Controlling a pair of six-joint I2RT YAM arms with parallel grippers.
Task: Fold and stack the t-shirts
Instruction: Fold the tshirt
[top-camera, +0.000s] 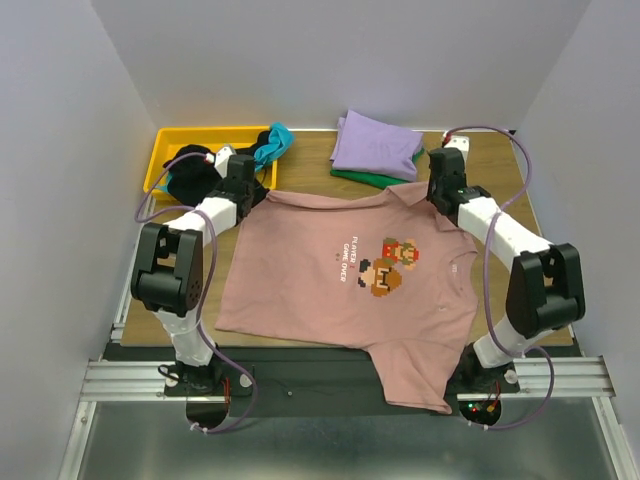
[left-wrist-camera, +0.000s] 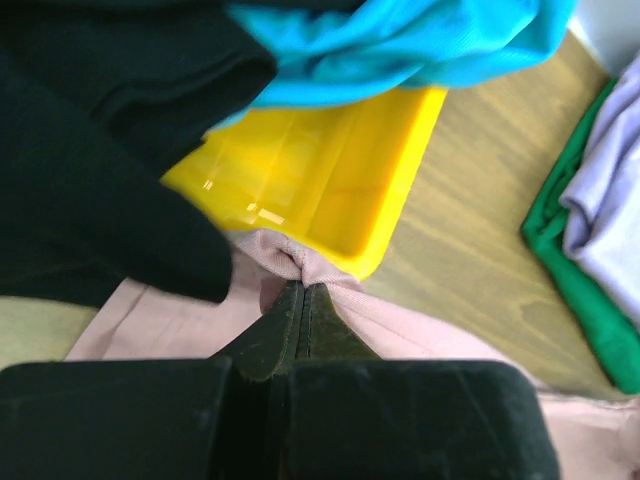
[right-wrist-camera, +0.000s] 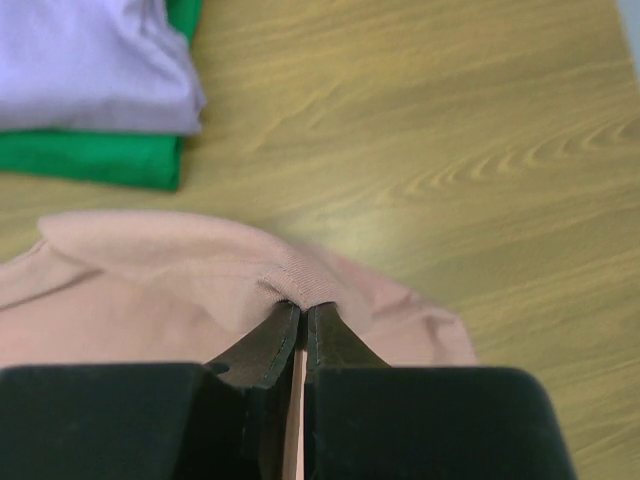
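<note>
Dusty-pink t-shirt (top-camera: 330, 300) lies spread flat at the centre of the table (top-camera: 503, 178), its far edge pinched tight by the left gripper (left-wrist-camera: 303, 290) at eleven o'clock and the right gripper (right-wrist-camera: 298, 308) at one o'clock.

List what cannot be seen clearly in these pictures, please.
- Top view: green shirt mostly covered by the lavender shirt.
- Top view: yellow bin inside partly hidden by the black shirt and teal shirt.
- Wrist views: most of the pink shirt cut off behind the left pincer and right pincer.
</note>
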